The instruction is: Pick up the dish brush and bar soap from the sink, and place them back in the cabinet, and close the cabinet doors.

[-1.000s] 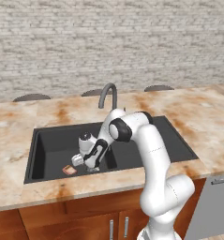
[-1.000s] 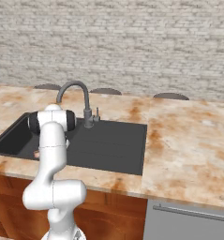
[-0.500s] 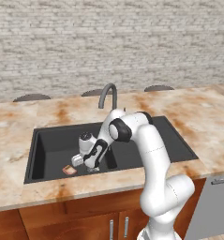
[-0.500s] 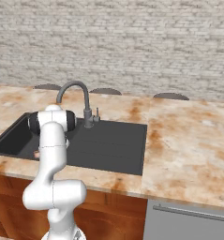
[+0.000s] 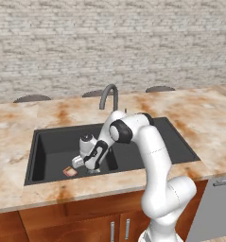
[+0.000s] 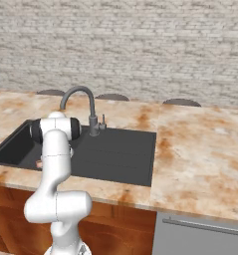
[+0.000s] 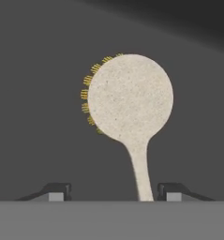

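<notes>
Reaching low into the sink (image 5: pixel 43 151), the hand (image 7: pixel 114 191) straddles the dish brush (image 7: pixel 130 101) handle, fingers apart and not yet gripping, ready to lift it; bar soap (image 5: pixel 70 171) lies nearby on the basin floor

We view sink (image 5: pixel 180 142) from behind arm, left and right; hand camera looks close onto basin floor.

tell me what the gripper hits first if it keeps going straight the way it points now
Most likely the dish brush: its handle runs between the two fingertips of the gripper, with the dark sink floor right behind. Depth is hard to judge.
</notes>
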Robot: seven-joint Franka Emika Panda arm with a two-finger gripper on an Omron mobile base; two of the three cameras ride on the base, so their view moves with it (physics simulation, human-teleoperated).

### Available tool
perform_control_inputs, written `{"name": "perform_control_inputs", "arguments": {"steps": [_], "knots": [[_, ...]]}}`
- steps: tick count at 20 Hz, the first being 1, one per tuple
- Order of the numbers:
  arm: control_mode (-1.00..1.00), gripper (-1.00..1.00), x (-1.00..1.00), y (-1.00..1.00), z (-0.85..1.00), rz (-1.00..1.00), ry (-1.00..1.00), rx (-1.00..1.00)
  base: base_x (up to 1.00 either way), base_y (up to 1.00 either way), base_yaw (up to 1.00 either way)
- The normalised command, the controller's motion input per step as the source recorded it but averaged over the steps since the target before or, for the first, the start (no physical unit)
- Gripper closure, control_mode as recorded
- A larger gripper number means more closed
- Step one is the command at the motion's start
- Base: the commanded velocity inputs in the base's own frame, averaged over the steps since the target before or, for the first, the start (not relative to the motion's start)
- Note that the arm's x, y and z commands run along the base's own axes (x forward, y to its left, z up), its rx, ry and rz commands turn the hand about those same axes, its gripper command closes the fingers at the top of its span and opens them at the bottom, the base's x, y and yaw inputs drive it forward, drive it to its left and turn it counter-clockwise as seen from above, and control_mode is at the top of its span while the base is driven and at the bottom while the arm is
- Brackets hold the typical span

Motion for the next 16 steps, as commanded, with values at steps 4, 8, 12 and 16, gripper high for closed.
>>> {"name": "perform_control_inputs", "arguments": {"steps": [4,8,12,16], "knots": [[-1.0,1.0,0.0,0.0,0.0,0.0,0.0,0.0,0.0,0.0,0.0],[-1.0,1.0,0.0,0.0,0.0,0.0,0.0,0.0,0.0,0.0,0.0],[-1.0,1.0,0.0,0.0,0.0,0.0,0.0,0.0,0.0,0.0,0.0],[-1.0,1.0,0.0,0.0,0.0,0.0,-0.01,0.0,0.0,0.0,0.0]]}}
